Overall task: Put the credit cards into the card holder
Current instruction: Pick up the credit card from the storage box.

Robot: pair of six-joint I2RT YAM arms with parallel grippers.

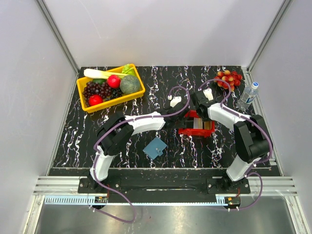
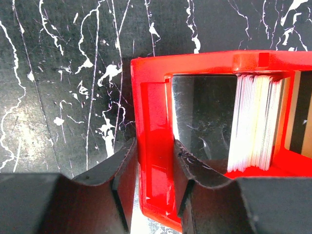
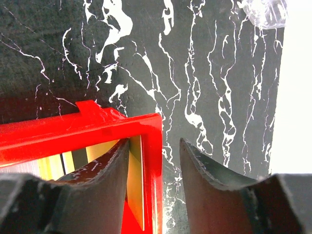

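Far L, back of the black marbled table [image 1: 73,146]: a yellow basket [image 1: 117,100] w/ grapes, a red apple, a green melon and other veg.

The L arm reaches across toward the middle. The L gripper [image 2: 153,151] sits at the end of a red tray [image 1: 187,130]. One finger [image 2: 117,180] is outside the end wall, the other inside, and both press on the red plastic. So it's partly closed, pinching the tray wall and nothing else.

The card holder [image 1: 155,147] is blue and lies flat on the table toward the near edge, betw. the two arms. It's to the L of the tray and nearer than it, not touching it. Neither gripper is on it.

Centre: the credit cards [image 2: 256,124] stand on edge in a tight pack inside the tray, white edges up. They're a bit apart from the L gripper's inner finger, w/ bare shiny tray floor in between.

The R arm comes in from the R side to the tray's other end. The R gripper [image 3: 154,146] straddles the corner wall there: one finger inside the tray, right by a tan card [image 3: 135,180] leaning on the wall, the other outside over the table. There's a clear gap betw. the outer finger and the red wall, so the jaws are apart w/ nothing clamped.

Far R, back corner: a pile of small red fruit [image 1: 229,79], and a clear water bottle [image 1: 247,96] just beside it at the table's edge.
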